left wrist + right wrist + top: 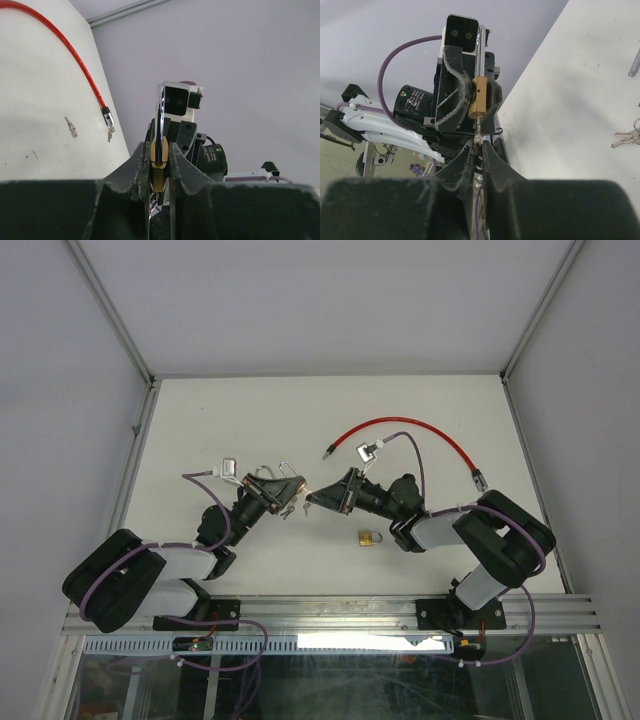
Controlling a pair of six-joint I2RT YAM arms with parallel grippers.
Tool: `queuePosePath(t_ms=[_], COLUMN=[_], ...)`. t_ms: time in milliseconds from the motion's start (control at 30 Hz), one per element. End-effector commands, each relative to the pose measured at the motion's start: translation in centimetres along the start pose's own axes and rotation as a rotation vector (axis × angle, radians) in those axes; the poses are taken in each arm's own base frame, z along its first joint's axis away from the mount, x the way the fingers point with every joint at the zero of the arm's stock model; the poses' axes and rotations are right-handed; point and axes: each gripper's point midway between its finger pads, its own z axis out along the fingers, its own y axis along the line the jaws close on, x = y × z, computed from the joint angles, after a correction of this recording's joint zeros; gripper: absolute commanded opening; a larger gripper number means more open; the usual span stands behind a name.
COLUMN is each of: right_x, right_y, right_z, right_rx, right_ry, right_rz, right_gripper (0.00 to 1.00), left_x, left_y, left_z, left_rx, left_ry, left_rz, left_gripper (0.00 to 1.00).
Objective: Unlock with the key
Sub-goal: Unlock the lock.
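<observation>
Red cable (380,423) on white table (230,410)

brass padlock (479,97), red cable (385,421)

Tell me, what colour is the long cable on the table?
The cable is red; top view shows it best.

Most of the key (478,129) – hidden inside right end effector (479,144).
</observation>
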Motion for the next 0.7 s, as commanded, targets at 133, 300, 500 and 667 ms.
queuePosePath(t_ms=[133,300,500,667], right_x=[-2.3,-3.2,-4.0,-3.6], right_y=[3.0,4.4,5.0,3.6], right_z=[1.2,1.8,2.5,2.8], right_rx=[-0.08,-0.13,-0.092,0.057], right_ry=[-0.066,-0.066,-0.032,0.038], right_rz=[-0.061,-0.074,-0.204,-0.411], right_gripper=[0.0,0.0,0.0,0.0], left_x=[-0.3,1.0,2.3,2.0], left_y=[-3.6,-3.7,-1.9,0.5], left_z=[-0.1,-0.6,-0.9,-0.2], left_rx=[0.158,0.18,0.11,-0.026], left_ry=[0.005,0.061,0.108,0.08], left_rz=[-0.031,-0.032,-0.016,0.036], left_gripper=[0.0,0.0,0.0,0.0])
